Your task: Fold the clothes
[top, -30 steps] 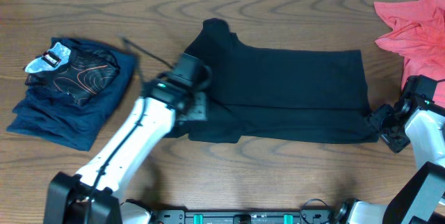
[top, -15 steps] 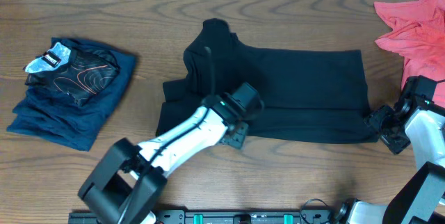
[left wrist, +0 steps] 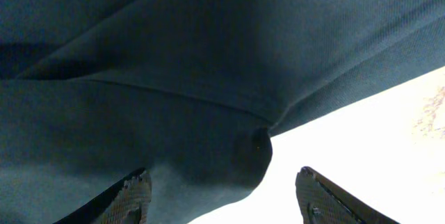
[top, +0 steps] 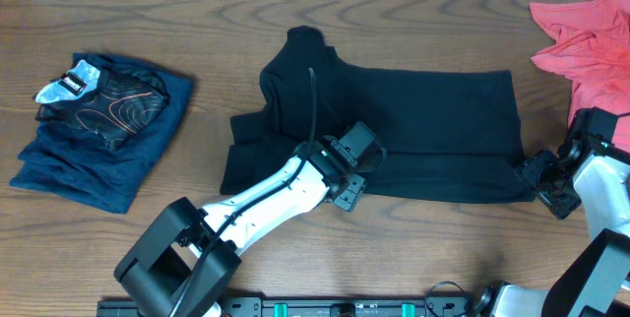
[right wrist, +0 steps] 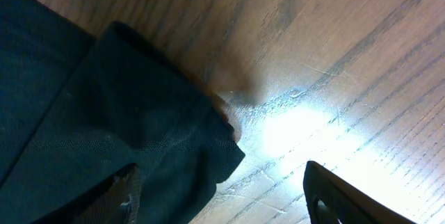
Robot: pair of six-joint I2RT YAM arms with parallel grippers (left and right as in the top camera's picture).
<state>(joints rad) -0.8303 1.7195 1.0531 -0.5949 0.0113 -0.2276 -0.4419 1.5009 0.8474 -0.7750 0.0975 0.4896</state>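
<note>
Since half a second earlier the left arm had slid a little further right along the near hem of the black T-shirt, and a second earlier it had stood over the shirt's left side. The left flap it had covered then now lay bare and flat on the table. The left gripper had its fingers spread wide. In the left wrist view a rounded fold of the shirt's edge sat just ahead of the gap between them, with dark cloth running under the left fingertip. That view was so close and dim that the fingers may or may not have been touching the cloth. The right arm had not shifted over the same second. The right gripper was parked at the shirt's near right corner, its fingers also apart. The folded corner reached in from the left toward the gap, and bare wood lay before the other finger. The shirt itself lay spread across the middle of the table, its body running left to right, with one sleeve sticking up toward the far edge at its left end. Further back on the left, well apart from the shirt, a navy-blue garment lay folded. A black garment with thin red contour lines and a grey patch lay on top of it. At the far right corner lay a crumpled pink garment.
</note>
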